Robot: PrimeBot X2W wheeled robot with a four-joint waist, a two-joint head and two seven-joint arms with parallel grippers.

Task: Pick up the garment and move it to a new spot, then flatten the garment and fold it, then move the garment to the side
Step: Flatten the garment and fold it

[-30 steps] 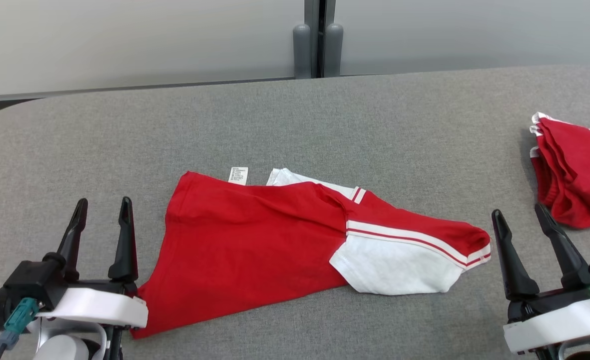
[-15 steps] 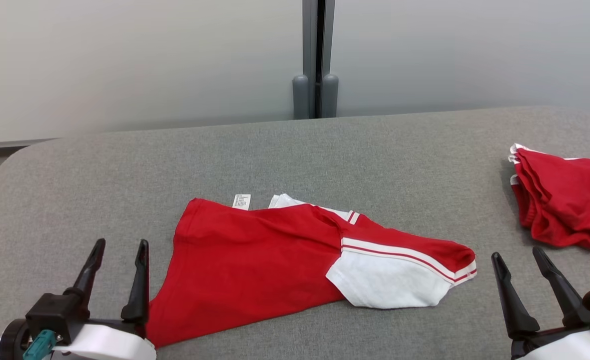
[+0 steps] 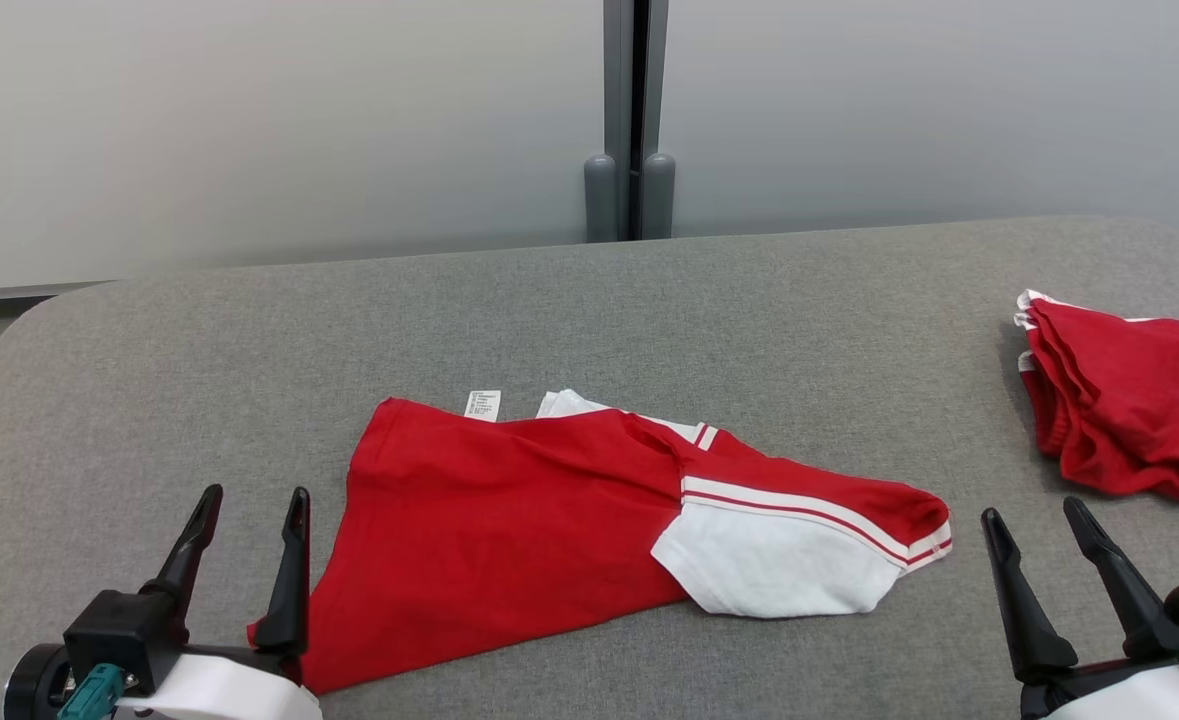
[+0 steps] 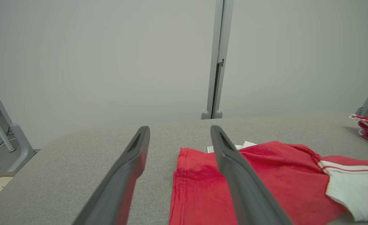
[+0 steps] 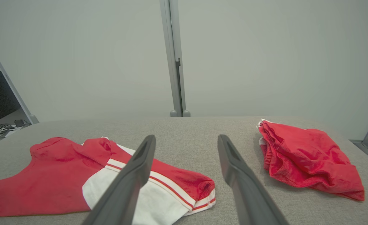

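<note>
Head view shows the garment (red, with a white, striped sleeve) lying rumpled on the counter. The left end effector hovers at the garment's left edge, fingers spread and empty. The right end effector sits just beyond the garment's sleeve end, likewise spread and empty. A red pile lies well right of the garment.

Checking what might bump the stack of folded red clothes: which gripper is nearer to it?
Right. The right gripper sits just in front of the stack; the left gripper is across the table, on the far side of the red and white shirt.
</note>
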